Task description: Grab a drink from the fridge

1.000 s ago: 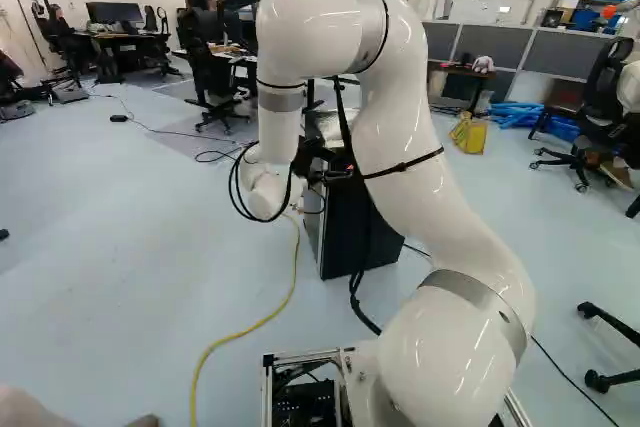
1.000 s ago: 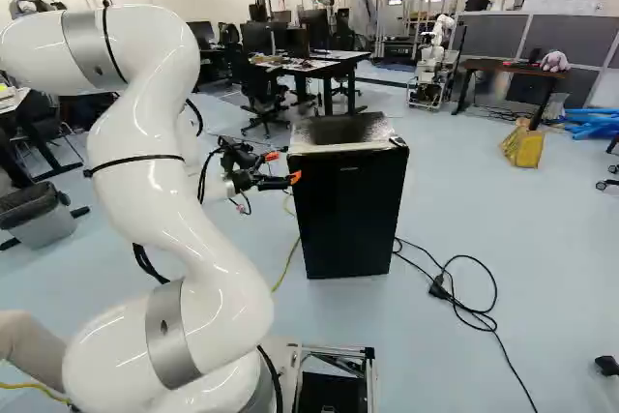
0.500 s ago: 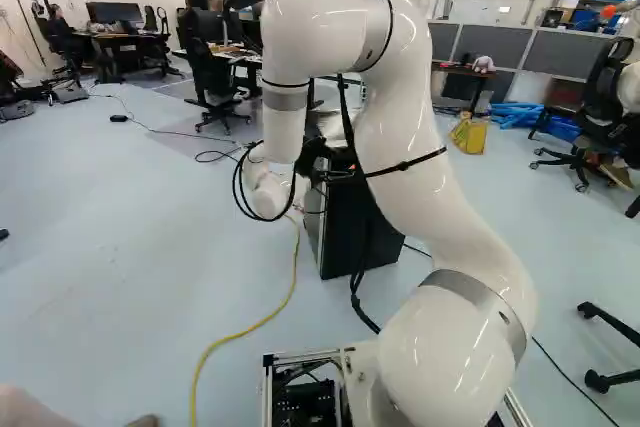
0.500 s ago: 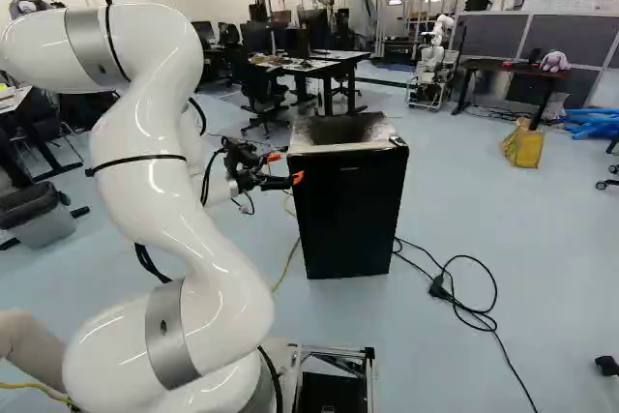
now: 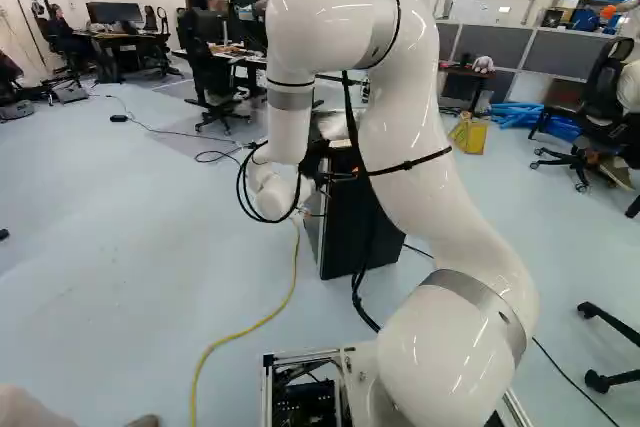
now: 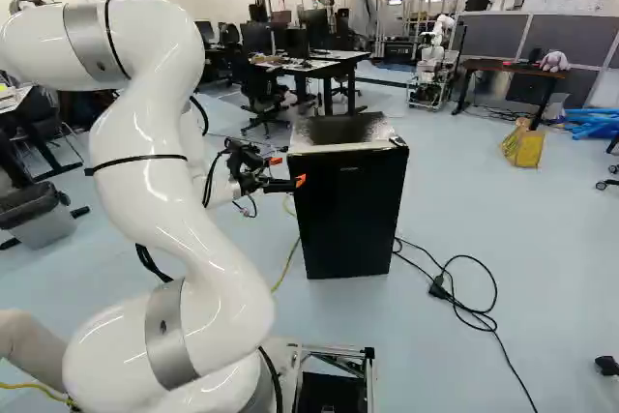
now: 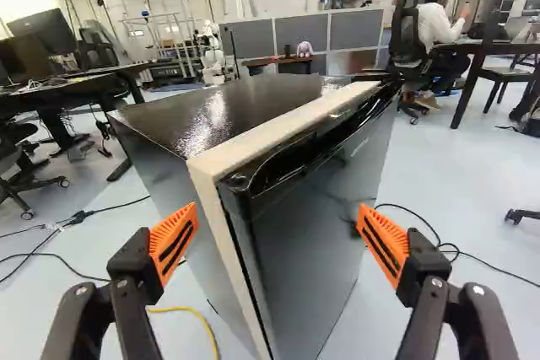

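My gripper (image 6: 288, 170) is at the left side of the black fridge (image 6: 348, 215) in the right base view, near its front edge and below its top. The fridge is upright with its door shut, so any drinks inside are hidden. In the wrist view, the gripper (image 7: 278, 240) stands wide open. The fridge's door-side corner (image 7: 245, 267) lies ahead between the orange pads, one toward the side wall and one toward the door face. I cannot tell whether either pad touches it.
Black cables (image 6: 464, 297) lie on the floor beside the fridge. A yellow cable (image 5: 240, 332) runs over the floor. Desks (image 6: 314, 67) and office chairs stand behind, with another robot (image 6: 432, 65) farther back. A yellow container (image 6: 524, 145) stands at the right.
The arm has shifted slightly; in the right base view the gripper has moved a little right and down, closer against the fridge's edge. The base and fridge have not moved.
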{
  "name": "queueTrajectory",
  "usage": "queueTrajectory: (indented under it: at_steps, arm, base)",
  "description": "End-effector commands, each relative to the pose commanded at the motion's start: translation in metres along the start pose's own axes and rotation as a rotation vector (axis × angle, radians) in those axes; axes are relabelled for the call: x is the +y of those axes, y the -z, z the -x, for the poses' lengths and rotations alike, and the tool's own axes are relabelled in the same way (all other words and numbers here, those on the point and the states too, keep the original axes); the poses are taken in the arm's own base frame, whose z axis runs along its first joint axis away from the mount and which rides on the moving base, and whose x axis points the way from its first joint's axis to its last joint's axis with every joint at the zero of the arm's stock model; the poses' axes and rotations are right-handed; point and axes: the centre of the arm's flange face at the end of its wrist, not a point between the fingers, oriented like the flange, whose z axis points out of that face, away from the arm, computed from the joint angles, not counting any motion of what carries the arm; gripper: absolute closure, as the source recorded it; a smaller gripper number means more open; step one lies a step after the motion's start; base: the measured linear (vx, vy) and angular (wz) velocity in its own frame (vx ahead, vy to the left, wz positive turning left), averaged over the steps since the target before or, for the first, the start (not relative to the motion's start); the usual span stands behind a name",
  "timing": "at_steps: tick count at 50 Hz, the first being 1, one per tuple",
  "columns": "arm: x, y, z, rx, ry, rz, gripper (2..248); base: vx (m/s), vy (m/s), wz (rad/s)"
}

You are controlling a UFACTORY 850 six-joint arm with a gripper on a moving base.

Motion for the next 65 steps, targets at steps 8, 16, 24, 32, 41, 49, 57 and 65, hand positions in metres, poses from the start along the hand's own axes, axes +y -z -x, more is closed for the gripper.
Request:
queueTrajectory:
  at_steps: [8, 16, 24, 32, 41, 49, 57, 65]
  arm:
    - [0.0041, -0.0016, -0.0009, -0.001, 0.002, 0.007, 3]
    - [0.0051, -0.0020, -0.0011, -0.001, 0.002, 0.009, 3]
    - [0.0051, -0.0020, -0.0011, -0.001, 0.002, 0.009, 3]
    - [0.0050, -0.0020, -0.0015, 0.004, 0.002, 0.009, 3]
    - [0.0050, -0.0020, -0.0024, 0.014, 0.002, 0.009, 3]
    - [0.0050, -0.0020, -0.0035, 0.026, 0.003, 0.009, 3]
    - [0.0050, -0.0020, -0.0043, 0.035, 0.003, 0.009, 3]
    - [0.0050, -0.0020, -0.0045, 0.037, 0.003, 0.009, 3]
  base:
    - [0.000, 0.000, 0.000]
    - [0.000, 0.000, 0.000]
    - [0.000, 0.000, 0.000]
    - [0.000, 0.000, 0.000]
    - [0.000, 0.000, 0.000]
    - [0.000, 0.000, 0.000]
    - [0.000, 0.000, 0.000]
    - [0.000, 0.000, 0.000]
